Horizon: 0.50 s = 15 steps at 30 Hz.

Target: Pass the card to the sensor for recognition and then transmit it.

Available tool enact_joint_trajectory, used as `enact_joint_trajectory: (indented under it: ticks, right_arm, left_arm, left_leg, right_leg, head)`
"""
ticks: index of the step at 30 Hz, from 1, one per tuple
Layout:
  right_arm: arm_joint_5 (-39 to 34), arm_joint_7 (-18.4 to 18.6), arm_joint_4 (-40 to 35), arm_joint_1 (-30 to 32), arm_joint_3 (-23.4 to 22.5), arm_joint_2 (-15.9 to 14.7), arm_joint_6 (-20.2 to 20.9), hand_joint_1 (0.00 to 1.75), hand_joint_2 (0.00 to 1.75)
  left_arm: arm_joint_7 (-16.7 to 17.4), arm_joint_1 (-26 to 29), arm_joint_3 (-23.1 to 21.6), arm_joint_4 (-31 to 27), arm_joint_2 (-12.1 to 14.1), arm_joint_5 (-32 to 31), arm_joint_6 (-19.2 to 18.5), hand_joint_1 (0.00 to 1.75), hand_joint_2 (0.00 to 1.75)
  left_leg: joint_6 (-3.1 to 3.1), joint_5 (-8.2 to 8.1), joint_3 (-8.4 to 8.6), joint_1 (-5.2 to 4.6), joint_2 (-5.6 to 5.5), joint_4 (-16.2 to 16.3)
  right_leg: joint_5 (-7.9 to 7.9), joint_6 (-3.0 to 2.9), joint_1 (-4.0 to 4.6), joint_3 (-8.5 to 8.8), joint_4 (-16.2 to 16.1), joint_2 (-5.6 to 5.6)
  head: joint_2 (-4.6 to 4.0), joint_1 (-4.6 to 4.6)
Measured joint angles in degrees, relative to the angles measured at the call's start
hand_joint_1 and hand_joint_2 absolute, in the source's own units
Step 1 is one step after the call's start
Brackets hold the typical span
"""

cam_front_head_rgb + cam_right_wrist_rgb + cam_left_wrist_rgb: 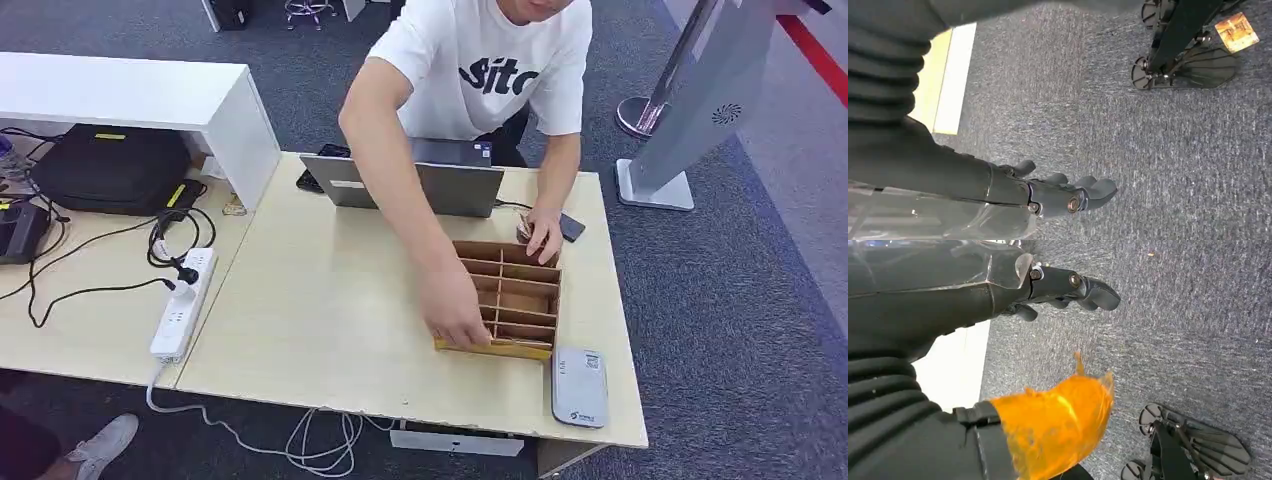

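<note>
Over in the head view, a person in a white printed T-shirt point(490, 60) leans across the pale wooden table point(320, 300) from the top of the frame. One of the person's hands point(455, 318) is down at the near edge of the brown cardboard box with slotted dividers point(510, 295), right of centre, and the other hand point(545, 235) rests at its far corner. Lying flat along the box's near wall is a thin yellow card point(505, 349), with its long axis running left to right across the frame and its right end a touch lower. I cannot tell which face is up. Just beside it, toward the lower right corner of the table, sits the flat grey rounded card sensor point(579, 386), apart from the box. A grey open laptop point(440, 180) stands behind, and a white power strip point(185, 300) lies at the left. The robot's left hand point(1013, 285) hangs over grey carpet point(1173, 340), dark fingers point(1093, 292) stretched out, orange-wrapped thumb point(1058, 415) well apart from them, nothing held. The right hand point(1048, 192) hangs too, fingers point(1098, 190) loosely extended, holding nothing.
</note>
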Motion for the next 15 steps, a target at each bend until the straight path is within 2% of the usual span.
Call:
enact_joint_trajectory:
  ticks: [15]
  right_arm:
    - [0.74,0.13,0.02,0.0,0.0,0.0,0.68,0.0,0.0]
  left_arm:
    - [0.15,-0.02,0.74,0.0,0.09,-1.25,-0.46,0.0,1.75]
  left_leg:
    - [0.0,0.0,0.0,0.0,0.0,0.0]
  right_leg:
    - [0.0,0.0,0.0,0.0,0.0,0.0]
  head:
    - [0.0,0.0]
